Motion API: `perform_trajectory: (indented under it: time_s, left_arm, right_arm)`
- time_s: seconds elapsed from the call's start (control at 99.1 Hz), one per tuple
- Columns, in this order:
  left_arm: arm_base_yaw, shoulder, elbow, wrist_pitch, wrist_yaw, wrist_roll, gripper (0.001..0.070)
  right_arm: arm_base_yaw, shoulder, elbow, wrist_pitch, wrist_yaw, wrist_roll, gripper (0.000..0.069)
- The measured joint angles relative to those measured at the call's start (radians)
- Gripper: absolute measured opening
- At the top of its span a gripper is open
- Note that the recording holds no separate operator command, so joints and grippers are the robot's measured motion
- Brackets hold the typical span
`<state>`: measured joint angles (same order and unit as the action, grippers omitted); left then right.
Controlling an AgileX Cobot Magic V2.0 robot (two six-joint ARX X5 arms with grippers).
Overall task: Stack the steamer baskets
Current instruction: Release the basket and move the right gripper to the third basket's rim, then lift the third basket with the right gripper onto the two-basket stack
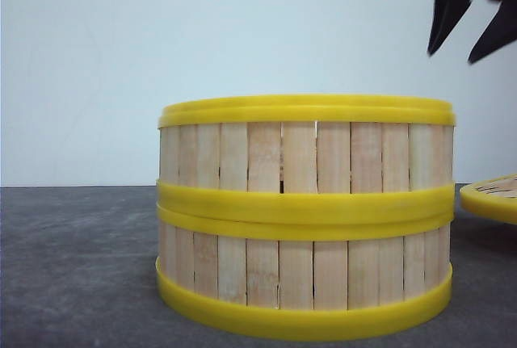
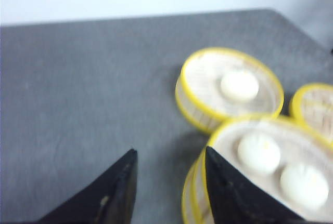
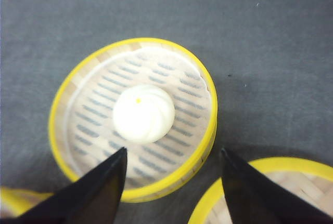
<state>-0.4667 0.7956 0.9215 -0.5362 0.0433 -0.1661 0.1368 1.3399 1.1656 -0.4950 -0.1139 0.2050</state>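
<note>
Two steamer baskets are seen stacked in the middle of the front view, standing on the dark grey table, the upper one seated squarely on the lower. A third steamer basket, not yet stacked, stands apart on the table and is shown from above in the right wrist view, with one white bun resting on its slatted floor; in that view it lies just beside the yellow rim of another round piece. The right gripper is held above this single basket with its fingers spread wide and nothing between them. The left gripper is also spread and empty, close to the stack, in whose top basket two buns are seen. The basket is judged to be light and fairly stiff: the thick yellow rims should bear a pinch, while the thin pale slats could bend or crack under pressure. The plastic rim may be a little slippery, so a firm hold is advised. It is probably best taken at the wall near the top rim, one finger inside and one outside, and kept level, because the loose bun can roll.
</note>
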Motion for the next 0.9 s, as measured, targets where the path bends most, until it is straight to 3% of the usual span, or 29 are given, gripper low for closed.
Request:
perform_trajectory:
  time_s: [0.131,0.343,0.696,0.767,0.898]
  left_arm:
    - [-0.007,-0.171,-0.111,-0.023,0.006,-0.018,0.0234]
    - [-0.012,-0.396,-0.117,-0.074,0.008,-0.033,0.0234]
    - [-0.012,-0.48,-0.117,-0.201,0.008,-0.034,0.0234]
    - [-0.012,-0.48,-0.117,-0.217,0.008,-0.034,0.0234]
    - [-0.012,-0.48,-0.117,-0.232,0.008,-0.034,0.0234]
  right_arm:
    - [-0.017,0.124,0.023,0.042,0.0,0.0,0.0342]
    - [-0.043,0.306,0.023,0.137,0.0,0.013,0.0342]
    - [-0.051,0.457,0.023,0.269,0.009,0.061,0.0338]
    - [-0.051,0.468,0.023,0.286,0.01,0.072,0.0309]
    - [-0.051,0.471,0.024,0.307,0.013,0.087,0.0195]
